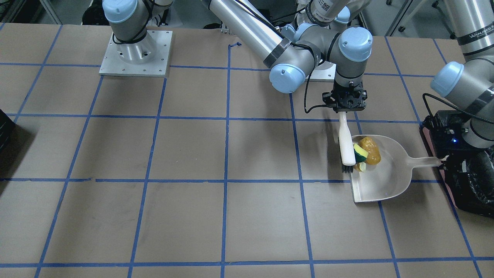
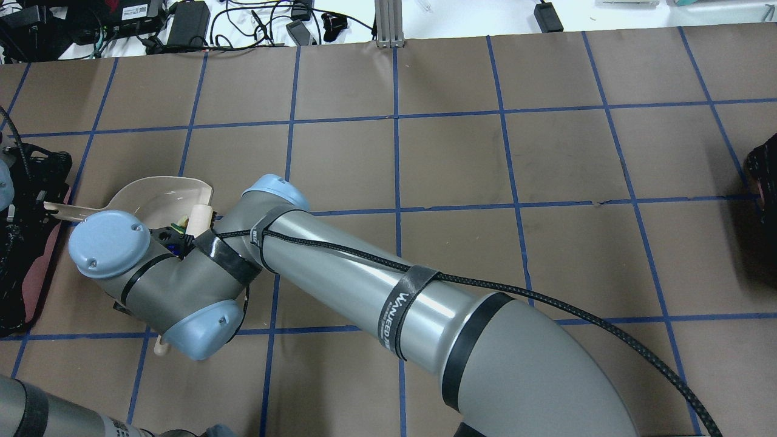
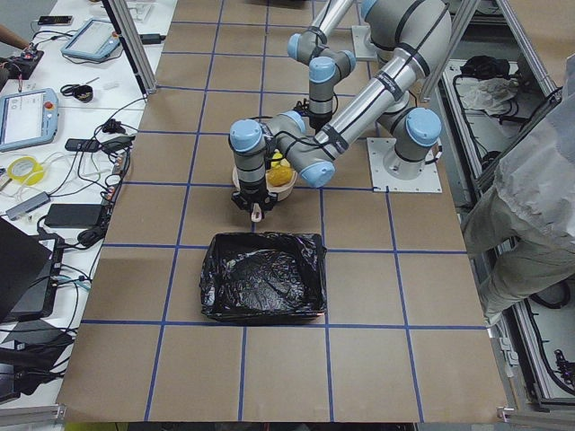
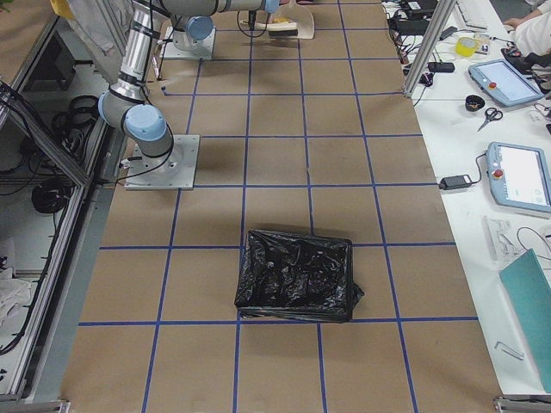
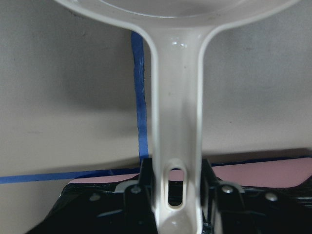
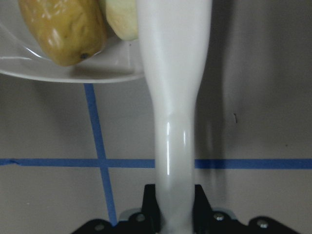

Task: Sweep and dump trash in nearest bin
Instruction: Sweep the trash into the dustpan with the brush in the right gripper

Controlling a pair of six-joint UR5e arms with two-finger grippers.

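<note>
Trash [image 1: 366,153]: potato lump, sponge bit and cream scrap, all inside the pan [image 1: 386,181]. They sit bunched just inside its mouth and touch the brush [image 1: 346,143].

Pan flat on table [image 1: 193,154], handle pointing at the bin [image 1: 472,181], which is just beside the handle end.

Brush: stands along the pan mouth, bristles down at the lip, acting as a gate.

R gripper [image 1: 346,110]: reaches across, jaws closed tight on the brush handle top (wrist view confirms).

L gripper [image 5: 176,190]: jaws clamped on the pan handle at its hang-hole end, directly over the bin's edge.

Judgement: sweep approx. done, dump not yet done.

To do it well:
- One short push w/ brush to move load off the lip toward pan's back wall. The potato looks round and glossy, so prob. rolls.
- Tip mouth up first, before any lift, w/ brush as gate until tilted.
- Clear brush straight up. R arm is crossed over L side, so watch for a clash.
- Carry short and low over the bag, then roll the wrist slowly to pour.
</note>
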